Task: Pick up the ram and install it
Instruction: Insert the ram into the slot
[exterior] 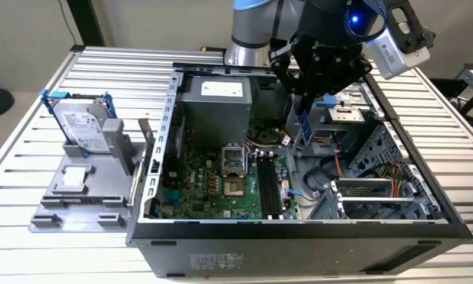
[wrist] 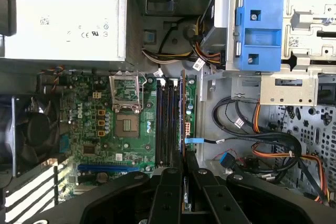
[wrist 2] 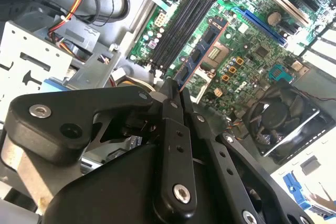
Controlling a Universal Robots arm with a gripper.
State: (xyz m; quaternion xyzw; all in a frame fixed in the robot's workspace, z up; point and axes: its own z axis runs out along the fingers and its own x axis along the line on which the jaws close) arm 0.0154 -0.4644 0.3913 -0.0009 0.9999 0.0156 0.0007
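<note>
gripper (exterior: 311, 97) pinched narrow on the ram (exterior: 305, 124), stick hanging upright below the fingertips | held inside open computer case (exterior: 173, 118), above motherboard (exterior: 212, 183), over the black memory slots (wrist: 167, 119), not seated | hard drive (exterior: 82, 127) on grey stand, exterior view's left, outside case

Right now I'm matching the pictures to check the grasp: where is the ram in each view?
Exterior view: the ram hangs upright from the shut gripper, over the open case.
Second wrist view: it slants out from the gripper across the motherboard.
First wrist view: edge-on, a thin line alongside the black memory slots.
Shared landmark: those slots.
</note>
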